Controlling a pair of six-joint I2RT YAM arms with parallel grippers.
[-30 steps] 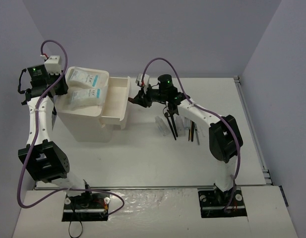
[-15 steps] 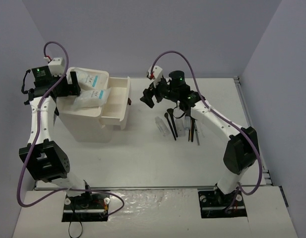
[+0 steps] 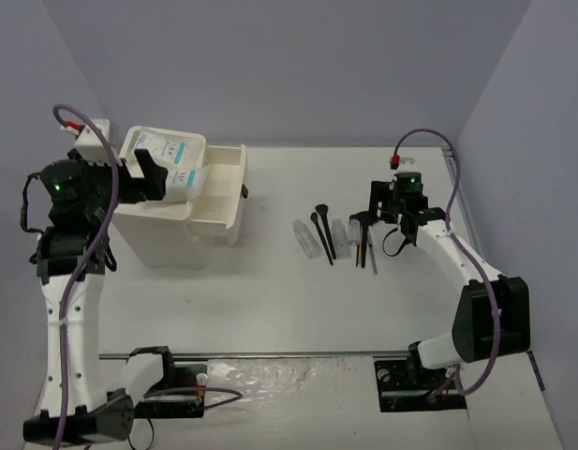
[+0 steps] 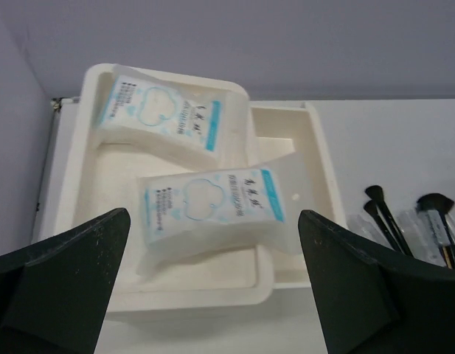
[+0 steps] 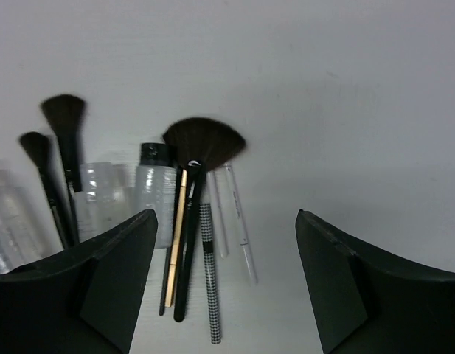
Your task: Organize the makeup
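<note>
Directly between the wide-spread, empty fingers of the right gripper (image 5: 225, 214) lie a checkered stick (image 5: 210, 280), a brown-gold pencil (image 5: 178, 221) and, just ahead, the fan brush (image 5: 205, 140), with 2 clear tubes (image 5: 152, 199) and 2 smaller black brushes (image 5: 63, 114) off to its left on the table (image 5: 345, 88). Likewise the left gripper (image 4: 212, 212) hangs spread and holding nothing over the white box (image 4: 87, 81), where 1 teal-labelled packet (image 4: 209, 206) lies straight ahead between its fingers. Beyond that lies the 2nd packet (image 4: 168, 114), its far corner up on the rim, and the pulled-out drawer (image 4: 315, 162) sits to the right.
</note>
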